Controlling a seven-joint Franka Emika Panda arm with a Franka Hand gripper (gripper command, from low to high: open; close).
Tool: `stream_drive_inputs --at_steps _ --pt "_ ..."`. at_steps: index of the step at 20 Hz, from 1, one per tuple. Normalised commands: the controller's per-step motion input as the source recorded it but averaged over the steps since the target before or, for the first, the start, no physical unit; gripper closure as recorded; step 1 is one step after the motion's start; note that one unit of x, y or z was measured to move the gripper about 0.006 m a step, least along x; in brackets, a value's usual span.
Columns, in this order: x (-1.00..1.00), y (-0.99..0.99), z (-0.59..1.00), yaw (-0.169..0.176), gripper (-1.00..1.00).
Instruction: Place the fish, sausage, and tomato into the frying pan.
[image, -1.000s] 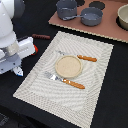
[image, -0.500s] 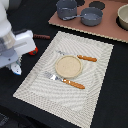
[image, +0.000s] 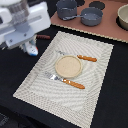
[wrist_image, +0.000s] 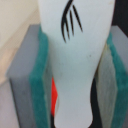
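My gripper (image: 30, 46) hangs over the black table at the exterior view's left, off the placemat's edge. It is shut on the fish (image: 32, 50), white with a bluish end. In the wrist view the fish (wrist_image: 75, 60), with a black fin mark, stands between the teal pads (wrist_image: 37, 80). A red-orange sliver (wrist_image: 54, 97) shows behind it; I cannot tell if it is the tomato. The sausage (image: 44, 36) lies on the table just past the gripper. The frying pan (image: 92, 17) sits on the brown board at the back, its handle pointing to the exterior view's left.
A taller dark pot (image: 66, 8) stands beside the pan. A tan plate (image: 68, 66) lies mid-placemat (image: 95, 85) between an orange-handled knife (image: 87, 58) and fork (image: 73, 84). A bowl (image: 123, 16) sits at the back right.
The arm has risen and moved toward the back and slightly to the exterior view's right, carrying the fish with it.
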Motion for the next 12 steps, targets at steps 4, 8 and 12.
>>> stream_drive_inputs --at_steps 4,8,12 --pt "0.78 0.77 0.72 0.000 1.00" --pt "0.69 0.79 0.49 0.000 1.00" --pt "0.67 0.80 0.42 0.000 1.00"
